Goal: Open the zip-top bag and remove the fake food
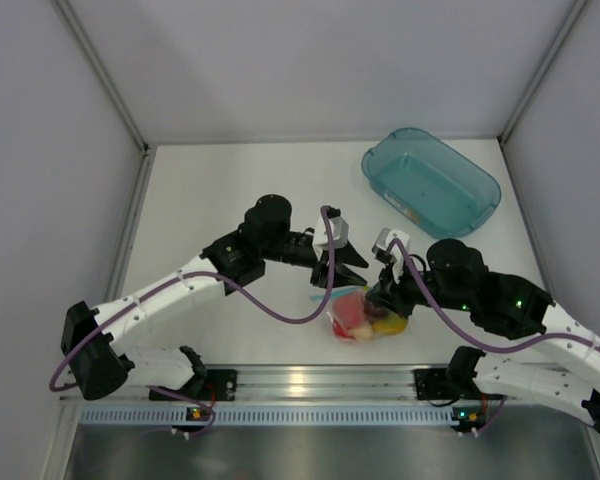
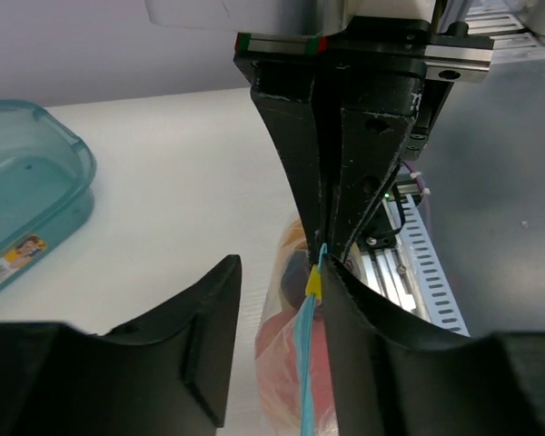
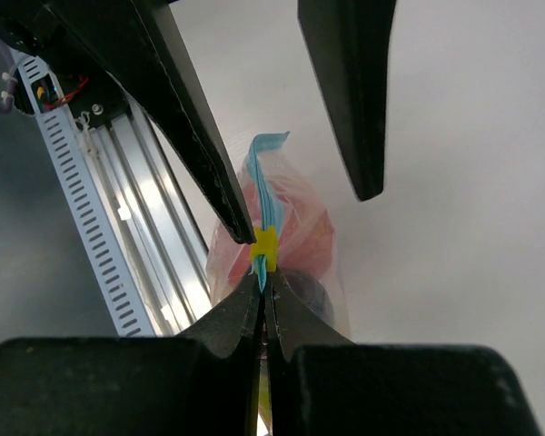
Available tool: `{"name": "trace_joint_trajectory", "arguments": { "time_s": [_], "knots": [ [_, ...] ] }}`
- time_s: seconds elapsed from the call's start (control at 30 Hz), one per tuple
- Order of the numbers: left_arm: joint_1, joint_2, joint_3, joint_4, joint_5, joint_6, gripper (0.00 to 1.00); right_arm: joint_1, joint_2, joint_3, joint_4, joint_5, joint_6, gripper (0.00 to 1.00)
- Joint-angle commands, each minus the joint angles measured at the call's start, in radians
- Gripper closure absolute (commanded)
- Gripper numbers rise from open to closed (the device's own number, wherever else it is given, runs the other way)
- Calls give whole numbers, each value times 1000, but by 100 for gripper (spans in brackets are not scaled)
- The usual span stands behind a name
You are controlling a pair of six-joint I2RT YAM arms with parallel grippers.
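The left arm reached in from the near left corner of the table (image 1: 220, 200), bending toward the middle. The left gripper (image 1: 342, 270) stood partly open and had hold of nothing. It pointed nearly sideways toward the bag's top edge. In its wrist view one finger (image 2: 200, 345) hung well clear over bare table, while the other lay just beside the zip strip (image 2: 305, 363).

The bag (image 1: 363, 318) lay near the front edge of the table, just beyond the metal rail (image 1: 310, 380) and between the two grippers. It was clear and crinkled, with its zip edge raised. The food (image 1: 352, 312) was inside it, showing as red and yellow lumps through the plastic (no single piece could be made out sharply). A small yellow slider (image 3: 265, 243) sat on the teal strip, and the tip of one left finger was right against it. Whether that finger pressed on the slider could not be told.

The right gripper (image 3: 263, 289) came in from the near right. Its fingers were closed flat together, pinching the end of the strip just below the slider. The rest of the strip ran away from them over the bag.

Farther back on the right stood a teal tub (image 1: 430, 182), well apart from the bag and both arms.
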Motion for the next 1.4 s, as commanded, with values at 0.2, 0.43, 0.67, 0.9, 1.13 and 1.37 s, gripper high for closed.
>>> {"name": "trace_joint_trajectory", "arguments": {
  "time_s": [0.2,0.43,0.67,0.9,1.13,1.37],
  "knots": [
    [-11,32,8,73,133,-46,61,-2,-20,35,55,-1,-16,100],
    [-11,61,-1,73,159,-63,64,0,-18,35,59,19,-16,100],
    [-10,66,1,73,136,-52,79,-2,-23,34,65,8,-13,100],
    [-8,66,-7,73,147,-46,98,-2,-38,29,65,32,-10,100],
    [37,57,-45,58,211,-19,100,-2,-69,34,58,106,5,100],
    [117,31,-85,-31,207,62,100,-2,-103,51,19,175,5,100]
  ]
}}
